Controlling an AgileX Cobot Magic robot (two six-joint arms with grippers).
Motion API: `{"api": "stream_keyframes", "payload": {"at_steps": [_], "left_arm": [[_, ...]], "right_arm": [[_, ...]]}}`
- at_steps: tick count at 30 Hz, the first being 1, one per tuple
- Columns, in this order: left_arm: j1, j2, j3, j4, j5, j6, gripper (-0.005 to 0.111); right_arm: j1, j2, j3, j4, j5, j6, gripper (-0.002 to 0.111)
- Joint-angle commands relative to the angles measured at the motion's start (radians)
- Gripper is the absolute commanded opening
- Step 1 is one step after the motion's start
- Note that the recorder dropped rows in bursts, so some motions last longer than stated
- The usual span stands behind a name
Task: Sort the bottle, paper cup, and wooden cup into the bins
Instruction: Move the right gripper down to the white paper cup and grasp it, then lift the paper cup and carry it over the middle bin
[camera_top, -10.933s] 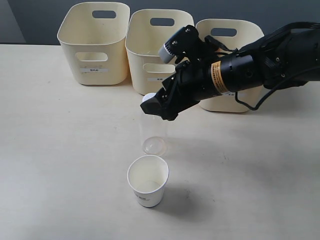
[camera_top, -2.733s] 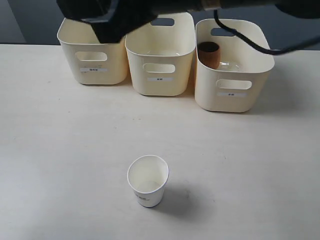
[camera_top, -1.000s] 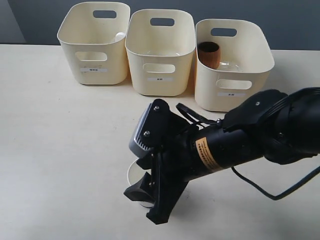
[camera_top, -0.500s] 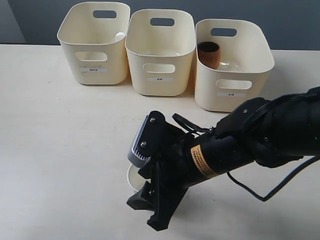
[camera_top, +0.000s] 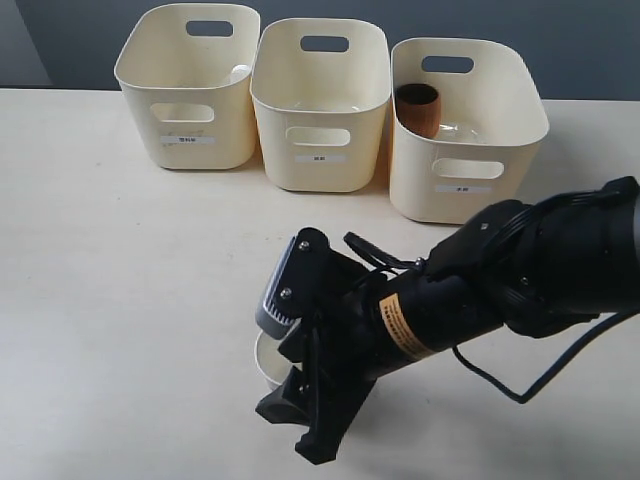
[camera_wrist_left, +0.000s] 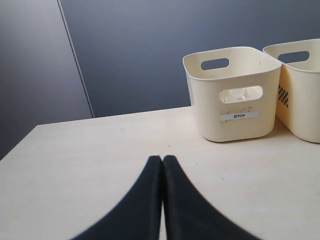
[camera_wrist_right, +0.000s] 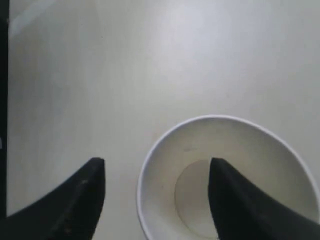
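Note:
The white paper cup (camera_top: 262, 361) stands upright on the table, mostly hidden under my right arm. My right gripper (camera_top: 291, 402) is open around the cup's wall. In the right wrist view, one finger (camera_wrist_right: 90, 175) is outside the paper cup (camera_wrist_right: 167, 165) and the other is inside it, with the right gripper (camera_wrist_right: 156, 161) over the rim. The wooden cup (camera_top: 418, 108) sits in the right bin (camera_top: 420, 190). The bottle's white cap (camera_top: 240, 72) shows inside the left bin (camera_top: 150, 110). My left gripper (camera_wrist_left: 162, 159) is shut and empty, well above the table.
The middle bin (camera_top: 318, 165) stands between the other two at the back of the cream table (camera_top: 110, 300). In the left wrist view, the left bin (camera_wrist_left: 235, 130) is ahead and a second bin (camera_wrist_left: 300, 110) is at the frame edge.
The right arm has come down from the bins to the paper cup. Over the last second it has settled slightly lower around the cup. The bottle is no longer on the table.

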Motion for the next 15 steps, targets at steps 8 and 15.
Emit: {"api": "stream_keyframes", "payload": {"at_steps": [8, 15], "left_arm": [[0.000, -0.005, 0.002, 0.000, -0.007, -0.002, 0.000], [0.000, -0.005, 0.002, 0.000, -0.007, -0.002, 0.000]], "right_arm": [[0.000, 0.042, 0.006, 0.001, 0.038, -0.036, 0.000], [0.000, 0.042, 0.006, 0.001, 0.091, -0.075, 0.000]]}}
